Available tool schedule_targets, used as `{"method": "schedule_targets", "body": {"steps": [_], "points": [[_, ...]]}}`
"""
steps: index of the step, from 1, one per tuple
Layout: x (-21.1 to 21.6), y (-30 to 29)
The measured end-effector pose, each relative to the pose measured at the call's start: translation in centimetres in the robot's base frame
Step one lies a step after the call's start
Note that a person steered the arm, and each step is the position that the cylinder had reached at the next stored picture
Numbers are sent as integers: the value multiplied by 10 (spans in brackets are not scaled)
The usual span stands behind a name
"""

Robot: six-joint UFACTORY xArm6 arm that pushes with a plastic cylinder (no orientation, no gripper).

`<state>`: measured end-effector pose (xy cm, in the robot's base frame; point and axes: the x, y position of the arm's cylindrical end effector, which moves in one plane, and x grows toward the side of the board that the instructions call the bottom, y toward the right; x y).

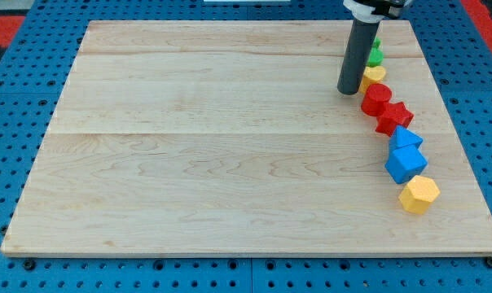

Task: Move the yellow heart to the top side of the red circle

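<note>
The yellow heart [373, 76] lies near the board's right edge, just above the red circle [376, 98] and touching or nearly touching it. My tip [348, 91] rests on the board right beside the heart's left side, level with the gap between heart and circle. The rod hides part of the heart and part of a green block [376, 55] above it.
Below the red circle a column runs down the right side: a red star [394, 118], a blue block [406, 139], a blue cube-like block [405, 163] and a yellow hexagon [419, 194]. The wooden board [213, 146] lies on a blue perforated table.
</note>
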<state>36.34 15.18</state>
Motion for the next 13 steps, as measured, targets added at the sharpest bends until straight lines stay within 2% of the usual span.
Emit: {"method": "schedule_targets", "body": {"steps": [3, 4, 5, 7, 9, 11, 12, 13], "points": [[9, 24], [-2, -18], [-30, -77], [-103, -83], [-103, -96], [-92, -175], [-57, -154], [-43, -123]]}}
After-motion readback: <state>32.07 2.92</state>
